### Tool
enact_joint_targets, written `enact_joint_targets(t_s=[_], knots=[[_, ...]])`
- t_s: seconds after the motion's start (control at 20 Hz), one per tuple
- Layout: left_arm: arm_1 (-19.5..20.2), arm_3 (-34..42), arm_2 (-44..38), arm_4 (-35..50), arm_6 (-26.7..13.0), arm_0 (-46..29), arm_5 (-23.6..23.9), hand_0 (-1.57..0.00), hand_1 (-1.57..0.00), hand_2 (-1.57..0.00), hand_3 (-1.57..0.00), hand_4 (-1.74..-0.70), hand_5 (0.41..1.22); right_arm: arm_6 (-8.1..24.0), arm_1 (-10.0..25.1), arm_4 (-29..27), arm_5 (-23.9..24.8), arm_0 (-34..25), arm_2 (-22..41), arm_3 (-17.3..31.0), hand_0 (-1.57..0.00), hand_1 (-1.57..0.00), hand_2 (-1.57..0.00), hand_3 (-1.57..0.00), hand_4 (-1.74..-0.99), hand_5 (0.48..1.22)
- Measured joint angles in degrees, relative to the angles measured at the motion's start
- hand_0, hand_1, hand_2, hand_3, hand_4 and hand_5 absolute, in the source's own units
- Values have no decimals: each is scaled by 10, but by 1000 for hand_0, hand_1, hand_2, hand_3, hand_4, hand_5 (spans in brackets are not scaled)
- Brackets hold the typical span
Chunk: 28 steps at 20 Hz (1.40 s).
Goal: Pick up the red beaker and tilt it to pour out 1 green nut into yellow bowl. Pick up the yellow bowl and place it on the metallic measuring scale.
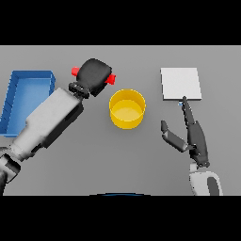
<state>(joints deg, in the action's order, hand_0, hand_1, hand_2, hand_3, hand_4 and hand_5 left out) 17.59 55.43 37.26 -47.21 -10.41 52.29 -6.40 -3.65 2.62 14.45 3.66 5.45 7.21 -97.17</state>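
My left hand [95, 74] is at the upper middle, curled round the red beaker [111, 79], of which only red bits show on either side of the hand. The beaker's right end points toward the yellow bowl [127, 109], which stands just right of and below the hand. No green nut is visible in the bowl or elsewhere. The metallic measuring scale [181, 84] is a pale square plate at the upper right. My right hand [194, 135] hovers below the scale with straight fingers, fingertips near the scale's lower edge.
A blue tray [27, 80] sits at the far left, partly behind my left forearm. Grey table surrounds everything.
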Motion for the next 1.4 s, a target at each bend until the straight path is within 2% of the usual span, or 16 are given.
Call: enact_joint_targets(t_s=[0.1, 0.3, 0.35, 0.55, 0.65, 0.9, 1.0, 1.05, 1.2, 1.3, 1.4], knots=[[-2, -15, 29, -17, 7, 23, -31, -1571, -1571, -1571, -1277, -1701, 1215, -9, -3, -7, -1, 4, -3, 5, 1, 1, 1, 1, -1292, 678], [-3, -37, 92, -55, 56, 66, -60, -1571, -1571, -1571, -1451, -1723, 1218, -12, -9, -22, 3, 6, -13, 6, 1, 1, 1, 1, -1294, 653], [-3, -43, 108, -68, 62, 74, -61, -1571, -1571, -1571, -1475, -1726, 1219, -23, -13, -21, 4, 9, -9, 2, 1, 1, 1, 1, -1291, 648], [-11, -64, 169, -110, 69, 104, -91, -1571, -1571, -1571, -1532, -1735, 1220, -7, -20, -18, 11, 0, -10, 10, 1, 1, 1, 1, -1293, 631], [-12, -71, 194, -127, 74, 121, -105, -1571, -1571, -1571, -1546, -1737, 1220, -13, -14, -18, 9, 1, -13, 15, 1, 1, 1, 1, -1288, 627], [-18, -106, 240, -157, 106, 163, -87, -1571, -1571, -1571, -1563, -1738, 1221, -4, -15, -3, 22, -2, -12, 19, 1, 1, 1, 1, -1270, 588], [-22, -119, 260, -168, 113, 182, -100, -1571, -1571, -1571, -1566, -1737, 1221, -9, -15, 2, 21, 3, -6, 8, 1, 1, 1, 1, -1250, 583], [-28, -123, 272, -175, 108, 190, -111, -1571, -1571, -1571, -1567, -1736, 1221, 1, -12, 9, 24, 0, -7, 9, 1, 1, 1, 1, -1236, 582], [-32, -140, 305, -190, 135, 210, -115, -1571, -1571, -1571, -1569, -1734, 1221, 3, -15, 12, 30, 4, -7, 5, 1, 1, 1, 1, -1214, 589], [-42, -145, 325, -201, 137, 220, -109, -1571, -1571, -1571, -1570, -1735, 1221, 2, -12, 12, 27, -1, -6, 8, 1, 1, 1, 1, -1206, 591], [-36, -140, 344, -207, 150, 224, -105, -1571, -1571, -1571, -1570, -1734, 1221, -14, -12, 13, 26, 0, -3, 7, 1, 1, 1, 1, -1209, 593]])
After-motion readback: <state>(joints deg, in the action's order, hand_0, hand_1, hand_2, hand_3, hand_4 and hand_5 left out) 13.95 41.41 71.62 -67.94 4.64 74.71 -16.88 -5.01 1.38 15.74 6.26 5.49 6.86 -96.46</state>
